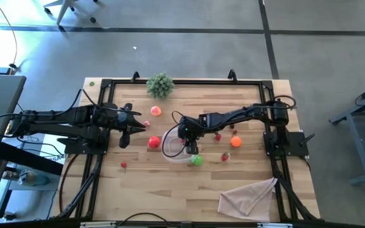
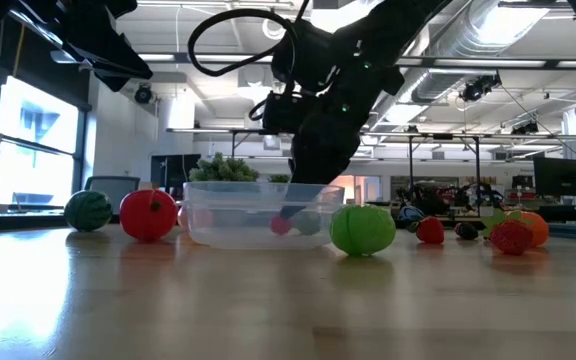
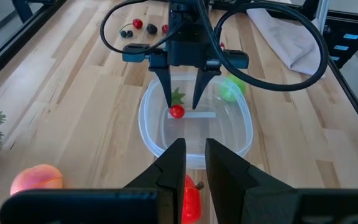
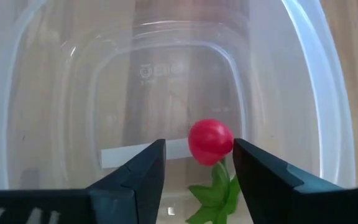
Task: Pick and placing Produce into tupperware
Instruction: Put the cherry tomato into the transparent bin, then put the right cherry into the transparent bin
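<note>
The clear tupperware sits mid-table. My right gripper points down into it, open. A small red berry-like fruit with a green leaf lies on the container's floor between the fingertips; no touch shows. A green fruit rests against the container's outer wall. My left gripper hovers nearly closed to the container's left, above a red tomato.
A peach, an orange fruit, a strawberry and small red and dark berries lie scattered on the wood. The plant sprig stands at the far edge. A beige cloth lies near the right front corner.
</note>
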Controlling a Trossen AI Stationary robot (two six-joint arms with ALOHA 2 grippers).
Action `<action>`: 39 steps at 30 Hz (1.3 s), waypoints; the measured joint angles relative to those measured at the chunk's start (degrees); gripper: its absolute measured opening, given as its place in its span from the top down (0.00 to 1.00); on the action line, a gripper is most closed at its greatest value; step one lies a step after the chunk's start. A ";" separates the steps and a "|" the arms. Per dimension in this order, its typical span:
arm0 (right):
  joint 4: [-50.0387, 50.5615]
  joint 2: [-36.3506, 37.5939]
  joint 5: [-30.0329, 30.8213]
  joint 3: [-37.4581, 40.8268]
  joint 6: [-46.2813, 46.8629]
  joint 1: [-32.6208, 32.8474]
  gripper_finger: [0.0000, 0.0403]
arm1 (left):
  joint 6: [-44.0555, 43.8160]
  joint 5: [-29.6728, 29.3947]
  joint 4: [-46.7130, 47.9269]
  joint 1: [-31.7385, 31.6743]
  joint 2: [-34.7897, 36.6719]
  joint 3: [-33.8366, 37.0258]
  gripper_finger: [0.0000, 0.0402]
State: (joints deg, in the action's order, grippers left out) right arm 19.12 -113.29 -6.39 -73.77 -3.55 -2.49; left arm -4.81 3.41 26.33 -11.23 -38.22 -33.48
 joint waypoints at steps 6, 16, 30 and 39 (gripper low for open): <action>1.75 3.56 -0.59 0.02 0.06 0.01 0.55 | 0.01 0.00 0.02 -0.02 -0.02 0.01 0.87; 15.16 19.43 15.91 1.32 3.93 0.78 0.55 | -0.01 0.01 0.06 0.01 -0.02 0.00 0.87; 2.95 52.43 30.38 33.02 16.28 2.09 0.55 | 0.01 -0.01 0.38 0.01 -0.01 -0.01 0.87; -7.09 63.26 42.31 53.23 35.23 -4.04 0.55 | 0.01 -0.01 0.39 -0.01 0.00 -0.01 0.87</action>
State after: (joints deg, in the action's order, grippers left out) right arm 12.03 -50.03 35.91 -20.54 31.69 -6.53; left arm -4.80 3.41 26.72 -11.24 -38.22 -33.49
